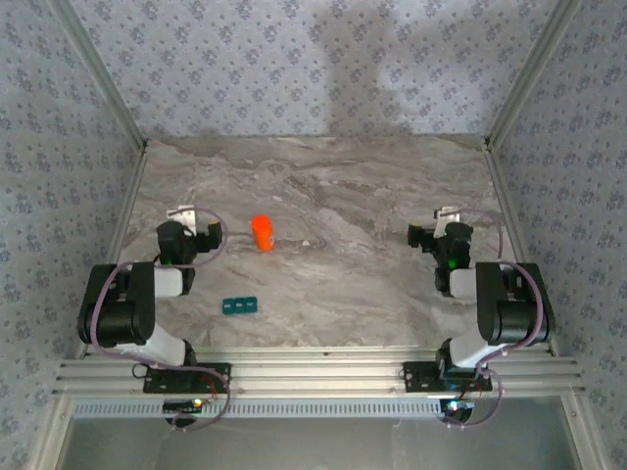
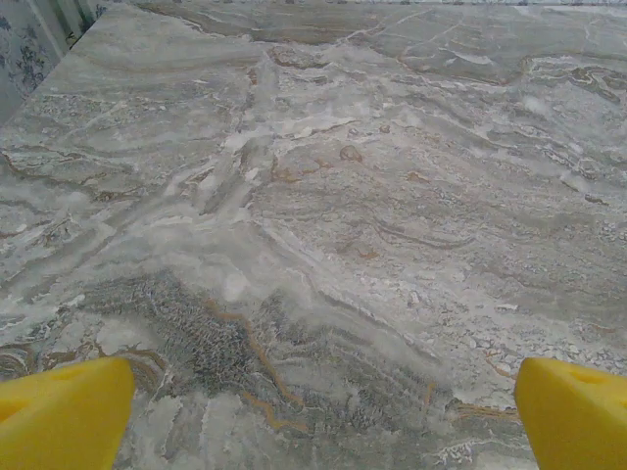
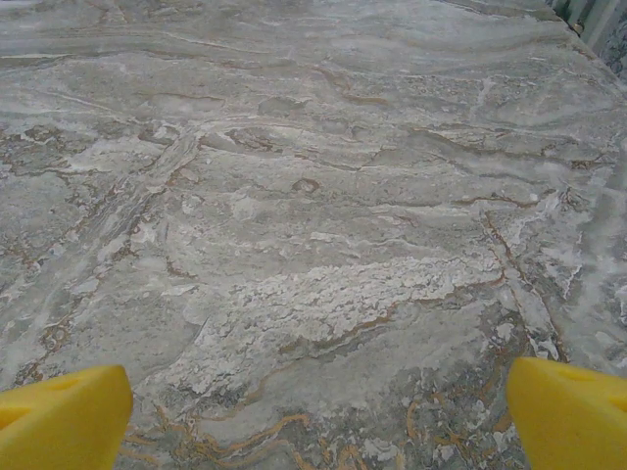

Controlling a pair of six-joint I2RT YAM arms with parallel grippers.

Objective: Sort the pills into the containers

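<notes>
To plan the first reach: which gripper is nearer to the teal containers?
Left. The left gripper is just beyond the containers, to their left; the right gripper is far off to their right.

1. The table (image 1: 343, 196) looks like smooth grey stone with brown streaks, not shiny.
2. The containers (image 1: 239, 306) look like teal plastic.
3. The orange bottle (image 1: 263, 232) looks like smooth plastic.
4. The left gripper (image 2: 323, 416) and right gripper (image 3: 318, 411) have yellow fingers (image 2: 64, 416), smooth and dull.
5. The rails (image 1: 313, 374) at the table's front edge are ribbed silver metal.
6. The walls (image 1: 294, 59) look like flowery paper.
</notes>
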